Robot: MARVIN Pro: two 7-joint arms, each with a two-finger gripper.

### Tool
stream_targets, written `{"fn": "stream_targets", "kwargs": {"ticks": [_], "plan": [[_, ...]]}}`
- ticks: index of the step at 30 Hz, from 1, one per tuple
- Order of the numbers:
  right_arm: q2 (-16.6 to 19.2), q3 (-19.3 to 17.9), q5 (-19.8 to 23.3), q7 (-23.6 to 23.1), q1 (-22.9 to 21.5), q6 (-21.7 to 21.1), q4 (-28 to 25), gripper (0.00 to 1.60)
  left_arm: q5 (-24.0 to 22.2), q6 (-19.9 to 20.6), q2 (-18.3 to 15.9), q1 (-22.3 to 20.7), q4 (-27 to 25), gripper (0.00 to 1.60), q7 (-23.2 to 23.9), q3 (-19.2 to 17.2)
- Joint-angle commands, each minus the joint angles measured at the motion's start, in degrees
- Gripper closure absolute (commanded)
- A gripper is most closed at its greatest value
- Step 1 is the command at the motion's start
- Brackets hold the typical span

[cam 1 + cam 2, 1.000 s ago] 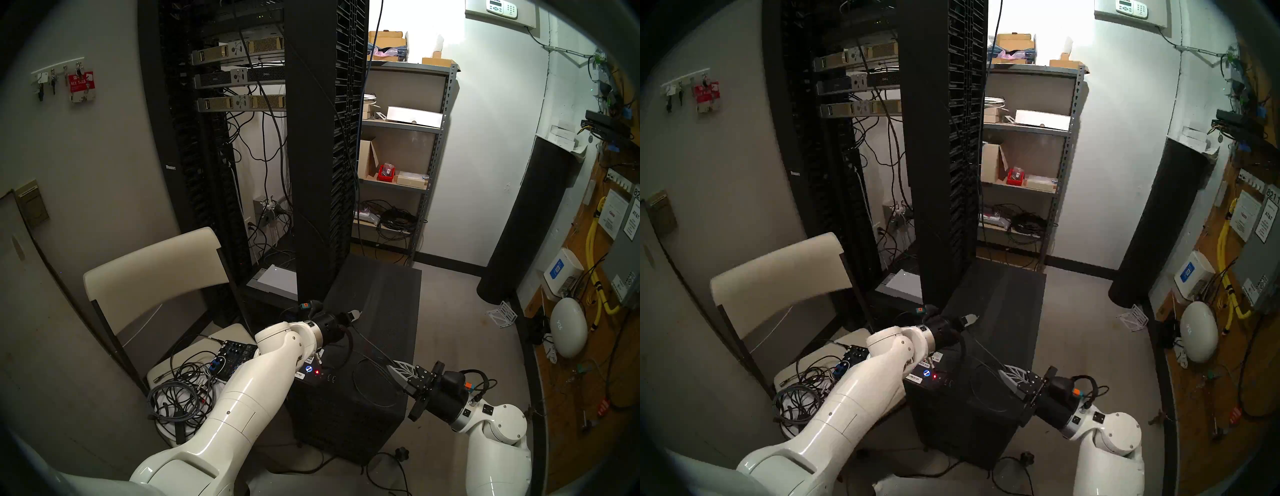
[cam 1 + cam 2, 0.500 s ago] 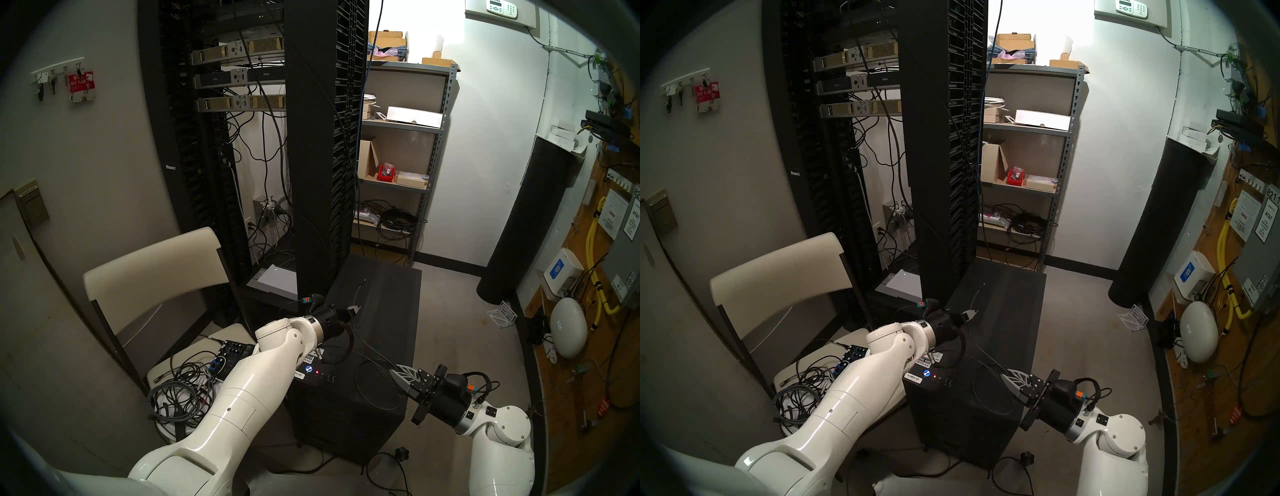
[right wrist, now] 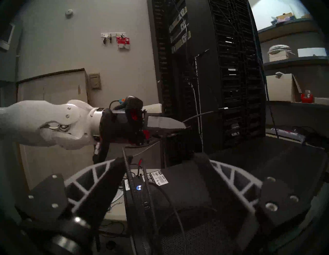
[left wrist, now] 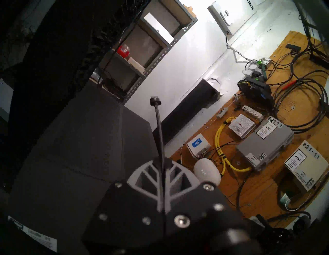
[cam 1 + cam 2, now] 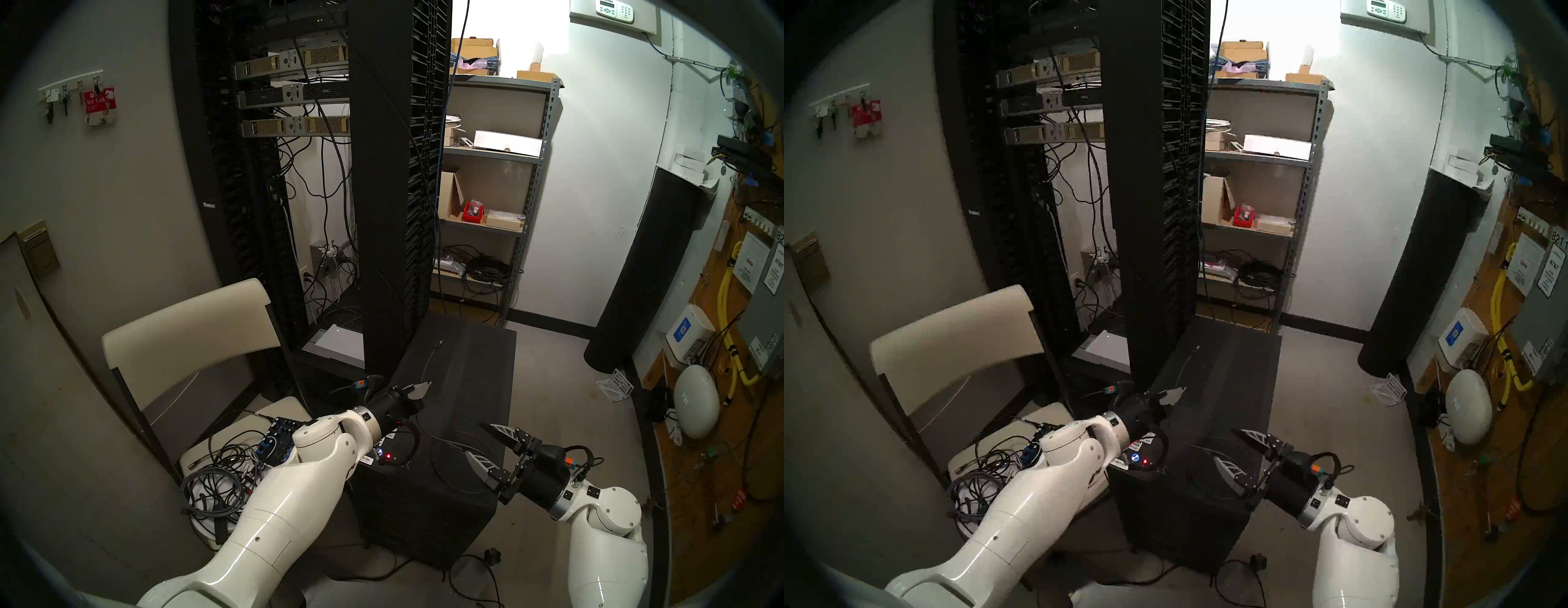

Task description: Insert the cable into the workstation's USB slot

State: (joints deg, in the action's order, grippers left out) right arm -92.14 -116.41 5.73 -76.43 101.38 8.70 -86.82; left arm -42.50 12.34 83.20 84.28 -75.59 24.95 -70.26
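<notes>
Head views look down from above onto the workstation [image 5: 445, 424] and server rack [image 5: 390, 170]. Wrist views sit close and near level, sharing the workstation top.

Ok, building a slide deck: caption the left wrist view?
Left end effector shut on the cable, USB plug projecting above the workstation.

Glossy shells, matt black boxes

My arms [image 5: 292, 488] wear smooth glossy white plastic; my fingers [image 4: 142, 179] are grey ribbed plastic on matt black plates. The workstation [image 5: 466, 382] is matt black with fine mesh panels and paper stickers [image 3: 157, 176]. The cable [image 4: 159, 135] looks like dull black rubber. The wall board [image 4: 277, 192] is rough bare wood.
</notes>
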Motion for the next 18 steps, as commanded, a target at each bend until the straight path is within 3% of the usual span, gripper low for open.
{"fn": "stream_targets", "kwargs": {"ticks": [1,11,15,18], "plan": [[1.66,-0.56,-0.48,1.01,-3.15,-0.84,0.49,0.16,0.31,-7.4,1.26,3.15,-1.24,1.6,0.23,-1.99],[4.84,0.91,-6.54,4.86,-9.6,2.39,7.93,0.13,3.4,-13.89,3.52,3.15,-0.17,1.6,-0.57,-1.58],[5.6,1.19,-6.64,3.91,-10.7,2.45,9.47,0.09,5.37,-16.75,3.67,3.54,0.36,1.6,-0.26,-0.64],[5.1,1.17,-5.01,1.76,-9.68,0.92,7.55,0.07,6.39,-18.78,3.68,3.99,0.56,1.6,0.01,-0.09]]}}
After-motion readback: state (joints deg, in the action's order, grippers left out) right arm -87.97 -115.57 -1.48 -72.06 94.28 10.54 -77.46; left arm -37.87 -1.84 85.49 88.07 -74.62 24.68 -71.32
